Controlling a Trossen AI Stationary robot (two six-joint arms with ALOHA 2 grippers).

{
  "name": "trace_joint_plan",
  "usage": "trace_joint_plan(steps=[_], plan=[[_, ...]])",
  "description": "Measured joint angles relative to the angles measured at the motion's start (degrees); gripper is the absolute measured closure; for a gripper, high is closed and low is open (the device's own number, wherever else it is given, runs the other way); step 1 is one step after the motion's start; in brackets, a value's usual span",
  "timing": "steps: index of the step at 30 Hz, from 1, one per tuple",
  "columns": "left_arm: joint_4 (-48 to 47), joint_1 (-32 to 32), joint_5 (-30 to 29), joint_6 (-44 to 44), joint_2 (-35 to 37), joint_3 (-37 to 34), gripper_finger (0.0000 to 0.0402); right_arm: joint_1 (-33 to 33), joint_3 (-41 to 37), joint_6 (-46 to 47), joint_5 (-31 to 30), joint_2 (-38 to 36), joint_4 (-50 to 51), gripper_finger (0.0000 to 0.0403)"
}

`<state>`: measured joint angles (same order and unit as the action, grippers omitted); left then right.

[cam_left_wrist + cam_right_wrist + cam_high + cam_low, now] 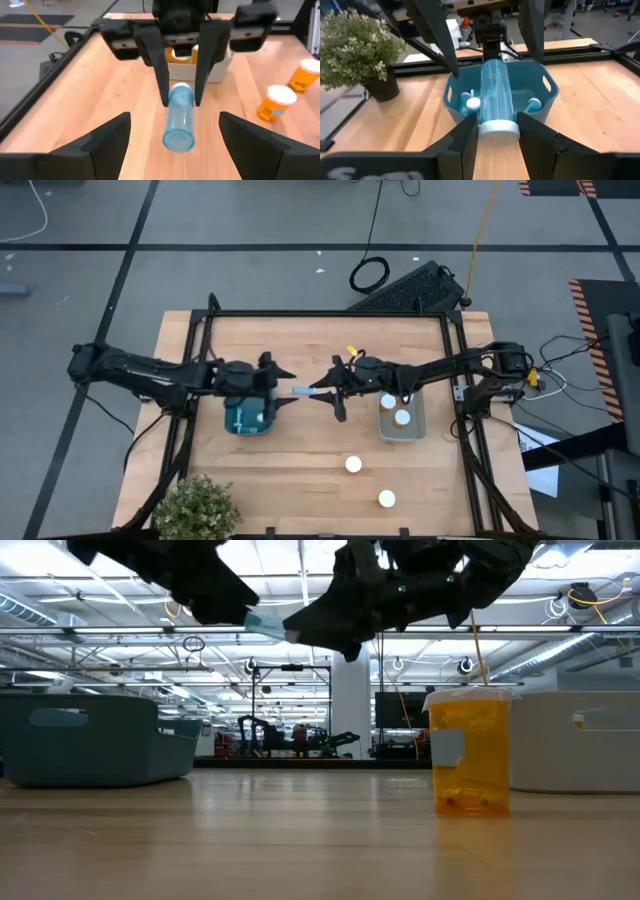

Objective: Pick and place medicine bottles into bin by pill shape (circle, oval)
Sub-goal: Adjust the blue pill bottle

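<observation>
- High view: the right hand grips a clear blue tube-shaped bottle by its white-capped end, held level in the air between the blue bin and the grey bin.
- Left hand faces it with fingers spread wide, just short of the tube's free end.
- Risk, as I judge it: smooth round plastic could roll or slip if the right hand lets go before the left closes.
- Amber bottles stand on the wooden counter.

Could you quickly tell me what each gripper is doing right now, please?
Left gripper: open, holding nothing.
Right gripper: shut on the clear blue bottle, at its white-capped end.
</observation>
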<state>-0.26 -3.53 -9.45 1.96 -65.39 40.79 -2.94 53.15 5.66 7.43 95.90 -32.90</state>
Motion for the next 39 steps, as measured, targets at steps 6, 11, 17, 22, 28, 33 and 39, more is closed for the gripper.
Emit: trace_joint_plan(steps=[6,11,17,22,28,33,39], plan=[[-0.14,1.76,0.24,-1.66,-5.5,3.39,0.0102,0.0,0.0,-2.57,-0.16,-4.63,5.96,0.0282],[2.35,2.34,0.36,-3.18,-6.28,4.55,0.0157,0.02,0.0,-4.83,-3.0,-7.83,11.26,0.0282],[3.38,2.28,0.52,-3.39,-6.29,4.55,0.0232,0.02,0.0,-5.41,-3.09,-8.49,11.73,0.0282],[3.21,2.28,0.74,-3.94,-6.29,4.55,0.0272,0.01,0.0,-5.5,-3.12,-8.48,11.53,0.0282],[2.56,2.28,2.24,-4.27,-6.29,4.55,0.0289,0.03,0.0,-6.01,-2.91,-8.48,11.42,0.0282],[1.02,2.23,2.91,-3.04,-6.29,4.58,0.026,0.04,0.0,-6.17,-2.9,-8.48,10.41,0.0282],[2.37,2.23,1.87,-3.75,-6.29,4.58,0.025,0.04,0.0,-6.46,-2.92,-8.48,9.56,0.0282]])
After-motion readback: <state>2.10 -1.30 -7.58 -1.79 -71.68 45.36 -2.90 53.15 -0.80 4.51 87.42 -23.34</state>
